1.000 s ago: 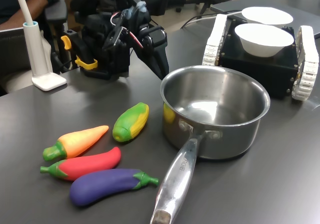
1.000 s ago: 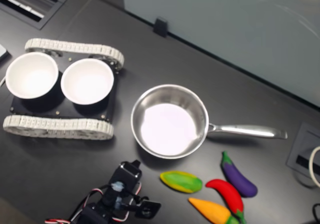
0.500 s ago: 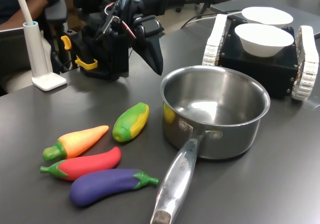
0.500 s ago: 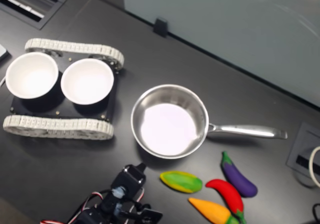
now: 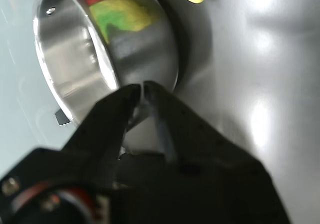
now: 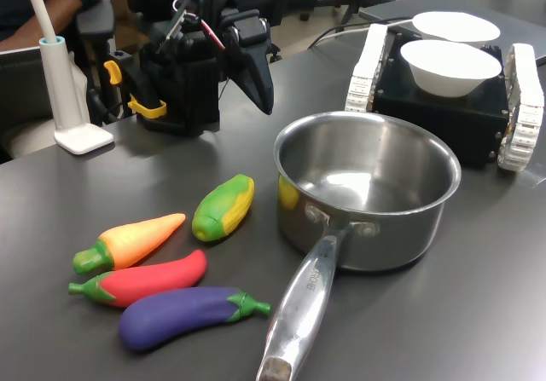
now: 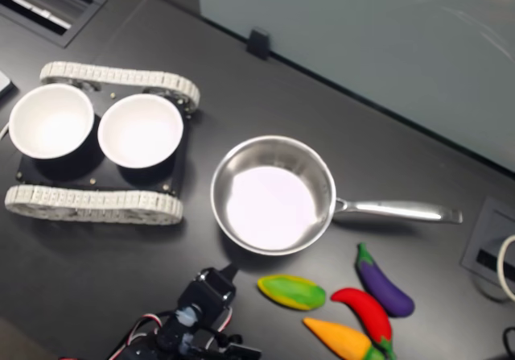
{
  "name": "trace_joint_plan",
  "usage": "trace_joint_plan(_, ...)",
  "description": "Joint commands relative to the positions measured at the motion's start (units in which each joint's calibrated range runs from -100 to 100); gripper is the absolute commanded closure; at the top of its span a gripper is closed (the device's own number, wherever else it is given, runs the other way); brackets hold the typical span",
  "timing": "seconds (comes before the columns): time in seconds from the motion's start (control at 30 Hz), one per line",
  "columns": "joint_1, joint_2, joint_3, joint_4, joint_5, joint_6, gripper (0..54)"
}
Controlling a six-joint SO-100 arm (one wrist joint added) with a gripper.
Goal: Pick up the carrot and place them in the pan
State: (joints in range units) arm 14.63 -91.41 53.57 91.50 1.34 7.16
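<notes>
Carrot (image 6: pixel 130 241), orange fading to yellow with a green stem end, lay flat on the dark table (image 6: pixel 77 193), well apart from the gripper (image 6: pixel 263 101) and nearer the camera in the first exterior view. Lay leftmost in a small cluster of toy vegetables there: green-and-yellow corn (image 6: pixel 223 206) closest to the gripper, red chilli (image 6: pixel 141 281) just beside the carrot, purple eggplant (image 6: pixel 183 313) farthest out. In the second exterior view, seen at the lower edge (image 7: pixel 346 340), off to the second exterior view's right of the gripper (image 7: pixel 228 271).

Gripper hung in the air, black jaws pointing down and pressed together at the tips, empty, as shown close up in the wrist view (image 5: pixel 141 87). Held nothing.

Pan (image 6: pixel 367 189), shiny steel and empty, stood on the table just beyond the jaw tips, near but not touching; rim and outer wall filled the upper left of the wrist view (image 5: pixel 100 43), with corn colours reflected in the metal. Long handle (image 7: pixel 398 210) pointed away from the gripper.

Two white bowls (image 7: pixel 88 126) sat on a black tracked base (image 7: pixel 96 203), left of the pan in the second exterior view. White stand (image 6: pixel 68 91) stood left of the arm's black base (image 6: pixel 175 83) in the first exterior view.
</notes>
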Motion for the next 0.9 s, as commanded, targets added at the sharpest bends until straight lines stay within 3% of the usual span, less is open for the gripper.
trace_joint_plan(0.0, 1.3, 2.1, -6.8, -0.1, 0.0, -0.4, 53.5)
trace_joint_plan(0.47, 4.5, 7.1, -16.4, 1.9, -0.7, -0.4, 53.5)
trace_joint_plan(0.87, 6.1, 17.5, -30.3, 5.5, -1.0, -0.3, 53.5)
